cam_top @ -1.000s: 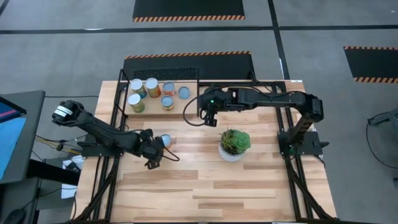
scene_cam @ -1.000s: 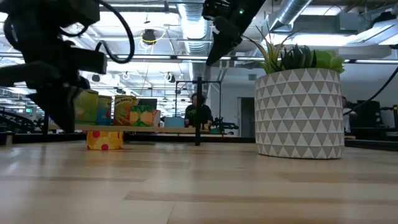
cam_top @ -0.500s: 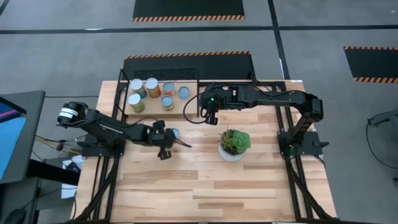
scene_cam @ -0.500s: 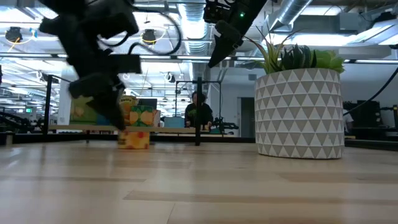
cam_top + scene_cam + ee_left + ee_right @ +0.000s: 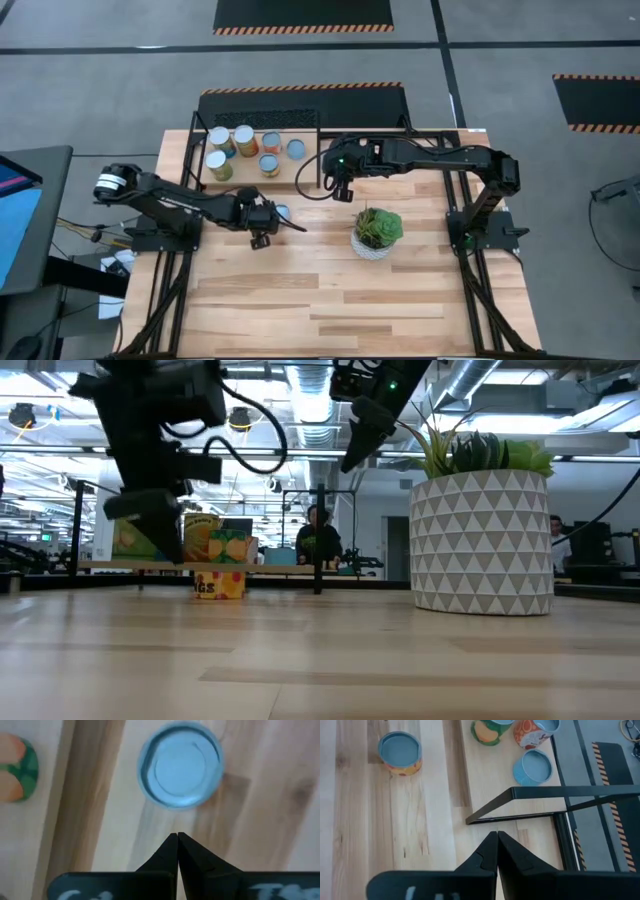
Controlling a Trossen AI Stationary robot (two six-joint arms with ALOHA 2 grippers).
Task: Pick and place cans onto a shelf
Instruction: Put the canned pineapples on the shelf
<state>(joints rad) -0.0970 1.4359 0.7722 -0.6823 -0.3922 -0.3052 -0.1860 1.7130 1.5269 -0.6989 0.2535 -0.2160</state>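
L claw closed, empty, by can; label hidden.

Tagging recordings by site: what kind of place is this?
Likely a robotics lab in an open industrial-style office: exposed ceiling ducts, hazard-striped floor mats, and a person at desks beyond the wooden table.

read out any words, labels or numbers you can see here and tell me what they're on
"GS": red letters, part of a longer word, on the yellow can standing on the tabletop in the low view.
Labels of the cans on the shelf: print too blurred to read.
Nothing else is readable.
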